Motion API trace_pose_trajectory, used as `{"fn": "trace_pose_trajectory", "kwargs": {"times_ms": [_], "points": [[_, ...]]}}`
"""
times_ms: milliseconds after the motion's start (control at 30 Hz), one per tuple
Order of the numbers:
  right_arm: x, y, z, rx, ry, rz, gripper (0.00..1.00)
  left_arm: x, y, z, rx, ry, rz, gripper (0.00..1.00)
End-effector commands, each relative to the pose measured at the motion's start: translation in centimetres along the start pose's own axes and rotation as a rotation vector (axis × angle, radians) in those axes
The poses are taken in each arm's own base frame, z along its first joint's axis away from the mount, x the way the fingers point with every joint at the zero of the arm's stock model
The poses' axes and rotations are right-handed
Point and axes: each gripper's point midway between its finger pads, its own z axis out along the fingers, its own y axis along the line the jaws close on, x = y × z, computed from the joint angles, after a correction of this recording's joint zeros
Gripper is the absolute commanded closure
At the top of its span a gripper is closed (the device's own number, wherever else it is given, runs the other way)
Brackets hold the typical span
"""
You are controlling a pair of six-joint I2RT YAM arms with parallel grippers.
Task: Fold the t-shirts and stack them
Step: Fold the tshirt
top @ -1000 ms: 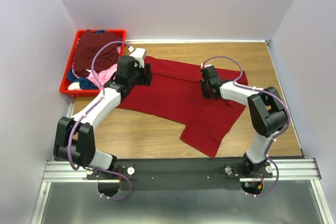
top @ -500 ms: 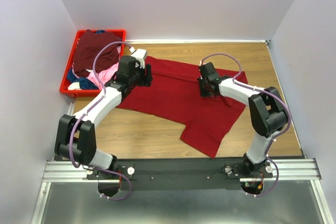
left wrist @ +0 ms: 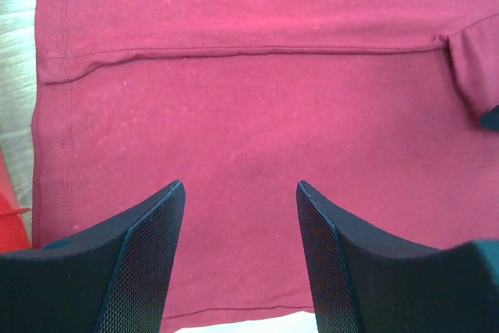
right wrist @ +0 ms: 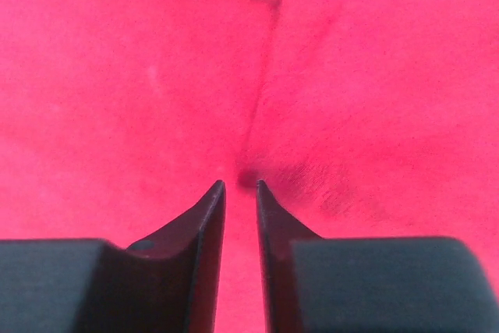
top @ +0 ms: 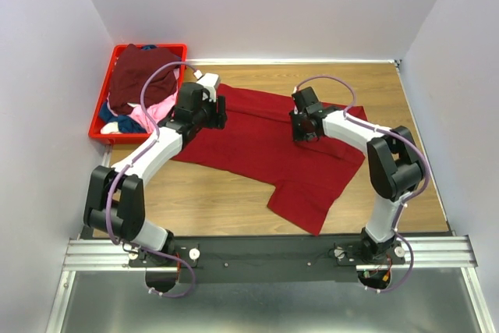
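Two things had shifted in the last second, both at the right claw (right wrist: 239,185): it had slid a little farther and leftward over the red t-shirt (top: 257,146), and its jaws, closed tight a second before, had begun to part. In the wrist view they stood only a slit apart, with a dark pucker of cloth bunched at their tips and a crease running away from it; whether they still pinched that fold could not be told. The left claw (left wrist: 238,189) had barely moved; it hung partly open over the shirt's left part, close to a stitched hem, holding nothing. The shirt itself lay spread across the middle of the counter (top: 210,193), one flap trailing toward the near edge, not yet folded into a neat shape. The other t-shirts (top: 140,76), maroon, pink and blue, were heaped in the red crate (top: 100,115) at the far left corner. The parting jaws read as a letting-go after a tug or a smoothing pull, so the job looked to be at the flattening stage, with the real folds and the whole stack to come.
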Motion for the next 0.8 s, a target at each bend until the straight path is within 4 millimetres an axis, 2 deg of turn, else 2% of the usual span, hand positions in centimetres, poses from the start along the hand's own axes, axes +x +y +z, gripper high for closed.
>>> {"fn": "trace_pose_trajectory", "kwargs": {"times_ms": [0, 33, 100, 133, 167, 233, 267, 300, 333, 367, 400, 467, 500, 533, 600, 633, 700, 767], "points": [[1.5, 1.9, 0.0, -0.087, 0.080, 0.016, 0.65, -0.4, -0.6, 0.5, 0.032, 0.005, 0.004, 0.32], [1.3, 1.7, -0.3, -0.073, 0.067, 0.015, 0.62, -0.8, -0.7, 0.7, 0.033, -0.001, 0.000, 0.32], [-0.8, -0.5, -1.4, 0.016, -0.012, 0.034, 0.57, -0.9, -0.6, 1.4, 0.030, 0.014, -0.012, 0.32], [-1.8, -2.5, -1.8, 0.052, -0.038, 0.075, 0.57, -2.0, -0.5, 1.6, 0.022, 0.004, -0.017, 0.32], [-3.0, -3.6, -2.7, 0.059, -0.073, 0.113, 0.57, -1.8, -0.3, 2.7, 0.011, 0.025, -0.019, 0.32], [-4.2, -6.3, -3.3, 0.085, -0.111, 0.191, 0.54, -2.5, 0.7, 3.8, -0.035, 0.031, -0.022, 0.32], [-4.6, -9.2, -3.5, 0.106, -0.122, 0.263, 0.53, -4.3, 0.9, 4.2, -0.048, 0.012, -0.019, 0.32], [-5.5, -10.3, -3.9, 0.094, -0.158, 0.307, 0.53, -3.5, 1.7, 5.8, -0.067, 0.052, -0.025, 0.32], [-5.8, -11.4, -4.0, 0.082, -0.171, 0.345, 0.52, -3.7, 2.1, 6.6, -0.078, 0.060, -0.027, 0.32], [-5.5, -13.1, -3.9, 0.039, -0.167, 0.411, 0.52, -5.8, 2.4, 7.1, -0.089, 0.028, -0.023, 0.32], [-6.1, -13.9, -3.8, 0.010, -0.193, 0.474, 0.52, -5.9, 3.4, 8.6, -0.115, 0.044, -0.029, 0.32], [-6.0, -16.6, -3.7, -0.015, -0.215, 0.575, 0.52, -5.8, 4.3, 10.0, -0.141, 0.064, -0.033, 0.32], [-6.2, -16.9, -3.5, -0.051, -0.235, 0.613, 0.52, -3.8, 5.2, 11.5, -0.155, 0.127, -0.034, 0.33], [-6.1, -17.5, -3.1, -0.052, -0.236, 0.639, 0.52, -5.0, 6.1, 11.9, -0.195, 0.111, -0.031, 0.33], [-6.1, -19.0, -2.8, -0.071, -0.258, 0.695, 0.52, -3.8, 7.1, 12.8, -0.220, 0.162, -0.024, 0.33], [-6.1, -19.5, -2.6, -0.076, -0.263, 0.713, 0.52, -2.6, 7.7, 13.7, -0.236, 0.193, -0.020, 0.33], [-5.7, -20.8, -1.8, -0.084, -0.263, 0.750, 0.52, -2.4, 8.7, 14.1, -0.254, 0.209, -0.022, 0.33], [-5.4, -21.7, -1.4, -0.081, -0.263, 0.773, 0.53, -1.3, 9.7, 14.7, -0.265, 0.241, -0.031, 0.33]]}}
